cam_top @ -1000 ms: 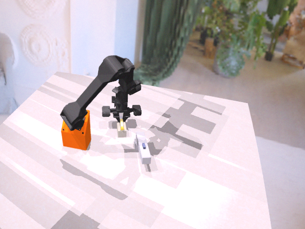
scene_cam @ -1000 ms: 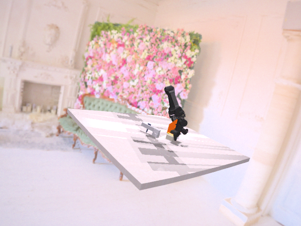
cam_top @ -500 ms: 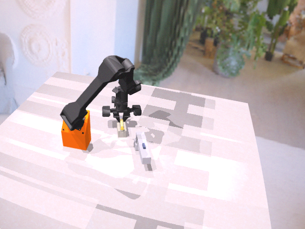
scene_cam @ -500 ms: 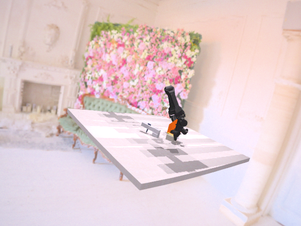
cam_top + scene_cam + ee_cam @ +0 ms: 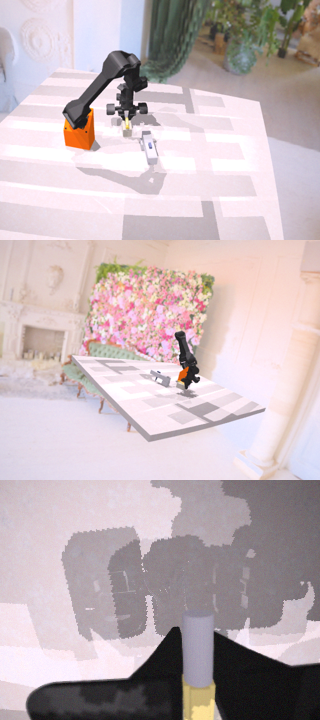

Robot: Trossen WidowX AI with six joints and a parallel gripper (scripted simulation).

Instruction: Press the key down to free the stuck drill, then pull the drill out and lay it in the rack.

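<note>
My gripper (image 5: 126, 118) (image 5: 185, 387) (image 5: 187, 632) points down and is shut on the drill. The drill has a yellow part (image 5: 127, 124) (image 5: 181, 382) (image 5: 199, 703) and a pale grey cylindrical part (image 5: 198, 650) between the fingers. It is held level, its yellow part over the beige block that is the rack (image 5: 127, 133) (image 5: 180, 386). Whether it touches the rack I cannot tell. The pale grey housing (image 5: 152, 156) (image 5: 165, 380) stands beside the rack, with the blue key (image 5: 150, 145) on it. The drill's far end is visible in the wrist view.
The orange arm base (image 5: 78, 136) (image 5: 182, 374) stands on the table (image 5: 232, 186) (image 5: 124, 405), on the rack's other side from the housing. The arm's upper links arch above the table between base and rack. Shadows cross the table top.
</note>
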